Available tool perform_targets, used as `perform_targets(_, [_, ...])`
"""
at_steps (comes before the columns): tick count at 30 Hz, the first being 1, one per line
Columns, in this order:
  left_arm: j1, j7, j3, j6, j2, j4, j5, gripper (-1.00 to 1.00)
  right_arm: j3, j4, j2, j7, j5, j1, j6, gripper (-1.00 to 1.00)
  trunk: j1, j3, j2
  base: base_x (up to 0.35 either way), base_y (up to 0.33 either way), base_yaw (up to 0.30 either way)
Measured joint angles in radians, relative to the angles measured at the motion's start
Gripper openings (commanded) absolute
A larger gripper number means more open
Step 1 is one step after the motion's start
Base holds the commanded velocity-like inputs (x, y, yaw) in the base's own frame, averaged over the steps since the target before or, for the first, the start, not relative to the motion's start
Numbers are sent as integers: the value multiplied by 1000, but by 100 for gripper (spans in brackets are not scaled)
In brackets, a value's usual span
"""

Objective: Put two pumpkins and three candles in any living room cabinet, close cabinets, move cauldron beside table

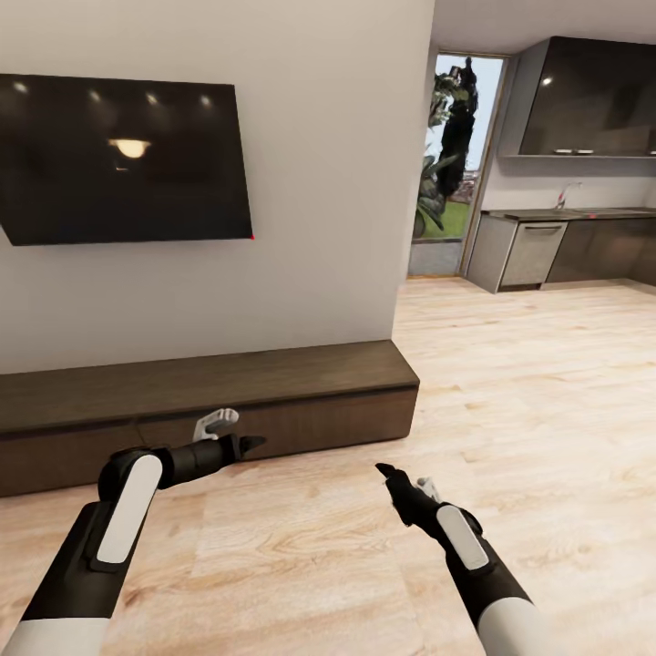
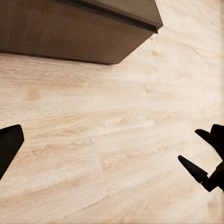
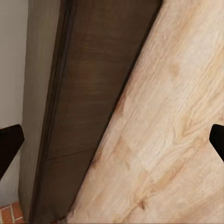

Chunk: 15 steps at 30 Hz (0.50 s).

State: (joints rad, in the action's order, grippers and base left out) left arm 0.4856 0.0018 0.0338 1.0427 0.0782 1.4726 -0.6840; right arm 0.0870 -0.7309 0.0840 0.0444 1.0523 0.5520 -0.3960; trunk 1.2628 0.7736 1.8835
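The cabinet [image 1: 301, 415] is a long, low dark-brown unit against the wall under a television, and both of its flat fronts look shut. My left gripper [image 1: 239, 434] hovers open just in front of the cabinet's front face, with nothing between its fingers [image 2: 9, 147]. My right gripper [image 1: 401, 476] hangs open over the bare floor, off the cabinet's right end, its fingers [image 3: 8, 144] spread wide. The cabinet's corner [image 2: 112, 32] and its front and top [image 3: 88, 93] fill part of both wrist views. The pumpkins, candles, cauldron and table are out of view.
A black wall television [image 1: 123, 159] hangs above the cabinet. Light wood floor [image 1: 510, 401] runs right toward a kitchen with dark counters [image 1: 565, 241] and a glass door [image 1: 451, 164]. The wall ends at a corner [image 1: 415, 228] beside the cabinet's right end.
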Motion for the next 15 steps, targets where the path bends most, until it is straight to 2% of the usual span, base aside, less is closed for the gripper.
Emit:
perform_targets(1, [0, -1, 0, 0, 0, 1, -5, 100, 26, 0, -4, -12, 34, -1, -3, 100, 0, 0, 0, 58, 5, 0])
perform_targets(3, [0, -6, -1, 0, 0, 1, -10, 100, 53, 0, -12, -34, 74, -1, -5, 100, 0, 0, 0, 162, 30, 0])
perform_targets(7, [0, -13, -1, 0, -1, 2, -13, 100, 70, 1, -17, -51, 103, -2, -7, 100, 0, 0, 0, 247, 54, 0])
perform_targets(10, [1, -15, -1, 0, 0, 2, -13, 100, 72, 0, -19, -59, 110, -2, -8, 100, -1, 0, 0, 295, 67, 0])
perform_targets(15, [1, -17, -2, 0, -1, 2, -14, 100, 24, -1, -16, -64, 111, -2, 1, 100, -1, 0, 0, 311, 73, 0])
